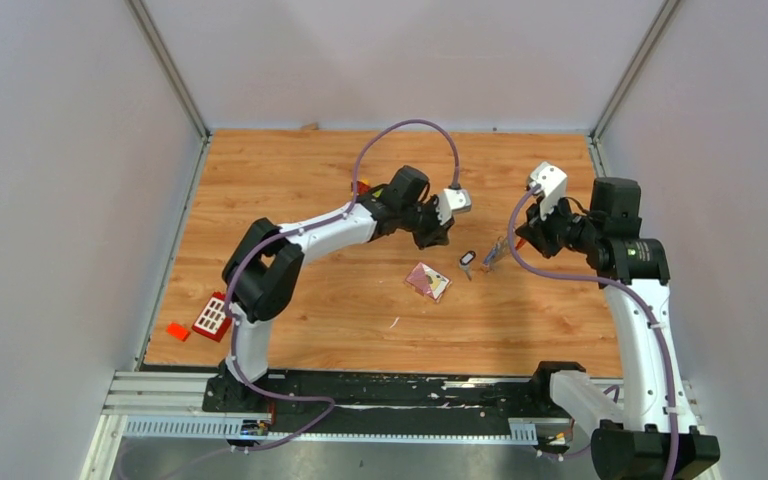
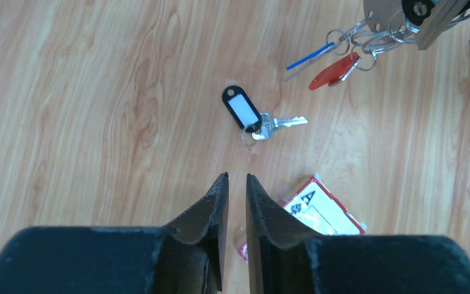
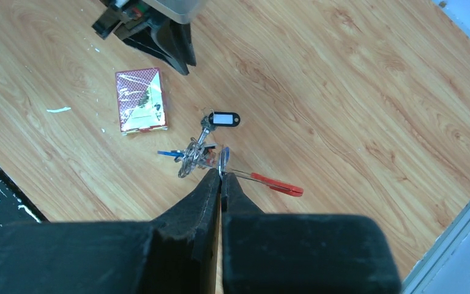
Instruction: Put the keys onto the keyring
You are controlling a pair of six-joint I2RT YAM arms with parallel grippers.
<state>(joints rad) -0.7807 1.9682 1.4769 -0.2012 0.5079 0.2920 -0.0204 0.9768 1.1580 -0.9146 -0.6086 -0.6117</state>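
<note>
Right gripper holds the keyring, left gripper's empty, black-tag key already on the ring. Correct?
No: the black-tag key lies loose on the table, apart from the keyring, per the left wrist view. Right gripper does hold the keyring; left gripper is empty.

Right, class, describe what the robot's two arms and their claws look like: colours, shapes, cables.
Both the left arm and right arm have white link shells between bulky black joints. A purple cable runs along each to a pale camera block at the wrist. The left claw and right claw are matte black, each with two wedge-shaped fingers tapering to thin tips.
</note>
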